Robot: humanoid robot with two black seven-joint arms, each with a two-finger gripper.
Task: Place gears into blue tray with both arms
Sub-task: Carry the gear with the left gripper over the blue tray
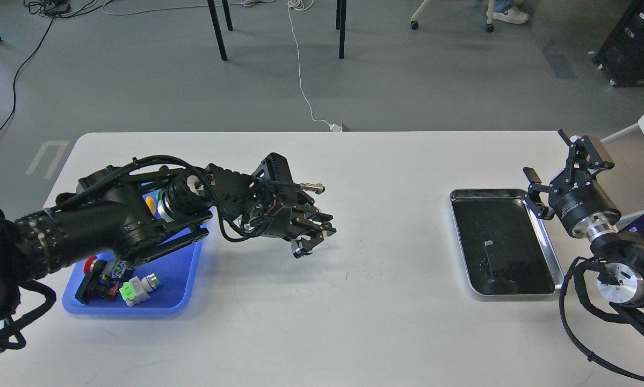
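Observation:
The blue tray lies at the table's left, partly covered by my left arm. It holds red, green, yellow and white buttons and connectors. My left gripper hovers over bare table to the right of the tray, fingers nearly closed with nothing visible between them. My right gripper stands open above the right rim of the steel tray. I cannot pick out any gears; the steel tray's dark inside shows only a small pale fleck and faint dark shapes.
The white table stretches between the two trays. A chair stands past the table's right edge. Cables and chair legs are on the floor beyond the far edge.

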